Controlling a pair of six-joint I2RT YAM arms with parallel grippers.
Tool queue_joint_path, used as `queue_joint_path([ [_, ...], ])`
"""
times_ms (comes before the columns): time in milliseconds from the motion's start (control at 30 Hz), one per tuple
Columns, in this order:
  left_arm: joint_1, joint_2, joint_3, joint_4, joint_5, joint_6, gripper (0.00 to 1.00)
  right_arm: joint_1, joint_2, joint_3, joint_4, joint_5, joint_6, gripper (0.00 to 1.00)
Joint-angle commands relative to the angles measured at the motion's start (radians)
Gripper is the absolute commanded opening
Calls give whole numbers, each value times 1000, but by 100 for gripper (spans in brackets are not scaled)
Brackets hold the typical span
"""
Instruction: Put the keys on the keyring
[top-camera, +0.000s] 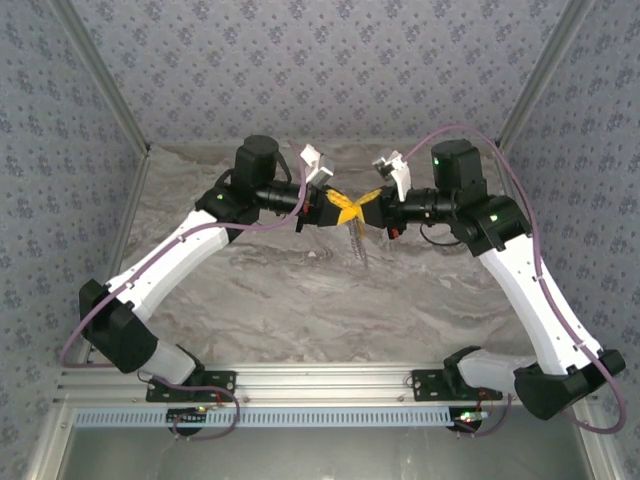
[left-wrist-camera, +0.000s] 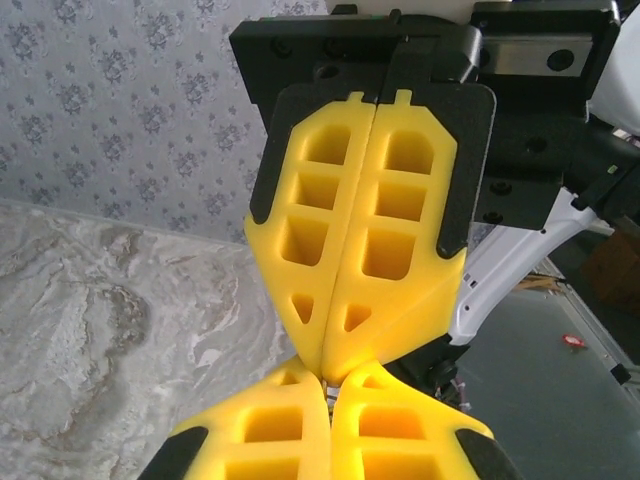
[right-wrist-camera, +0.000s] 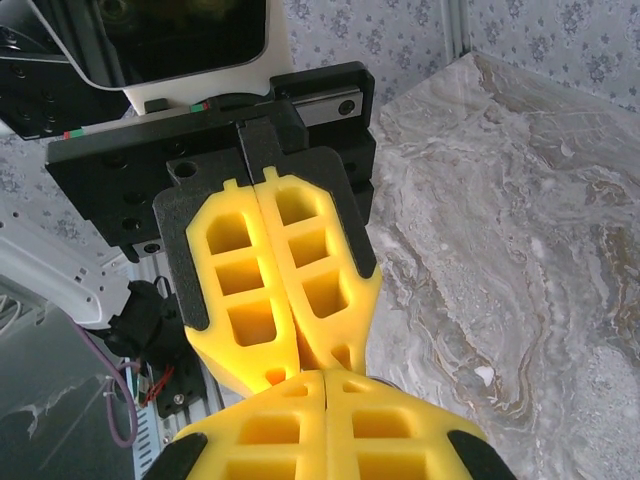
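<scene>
Yellow fingers of both arms meet tip to tip above the middle of the marble-patterned table. The left gripper reaches in from one side and the right gripper from the other, so each wrist camera looks straight at the opposite tool. The left jaws are pressed fully together, while the right jaws are stopped just short of closing, most likely on something thin. This nose-to-nose pose reads as a hand-over or threading stance, where one arm steadies a part while the other works against it. A thin grey streak, most likely the keyring, runs downward just below the joined tips. It hangs from the pinch rather than lying on the tabletop beneath. Whether the key sits between any pads is too small to judge, so I would treat the threading as not yet confirmed.
</scene>
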Motion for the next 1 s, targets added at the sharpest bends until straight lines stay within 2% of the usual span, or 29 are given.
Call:
queue_joint_path([
  [0,-29,-1,24,43,22,2,0,1,-8,-3,66,-14,37,0],
  [67,-29,-9,11,65,2,-9,0,-3,-9,-5,79,-7,54,0],
  [100,-29,-15,4,78,-9,-13,0,-9,-10,-7,86,-8,65,3],
  [167,-29,-29,-16,106,-42,-25,0,-35,-24,-21,119,-12,109,26],
  [267,-21,-53,-53,169,-79,-55,0,-118,-75,-75,246,-50,215,43],
  [400,-16,-74,-85,241,-94,-99,0,-231,-165,-202,442,-95,380,44],
  [500,-16,-83,-96,279,-98,-122,0,-259,-222,-326,560,-83,461,44],
  [700,-17,-92,-112,358,-95,-180,0,-237,-271,-526,786,-18,576,45],
  [967,-18,-97,-120,404,-91,-216,0,-126,-290,-627,956,8,631,49],
])
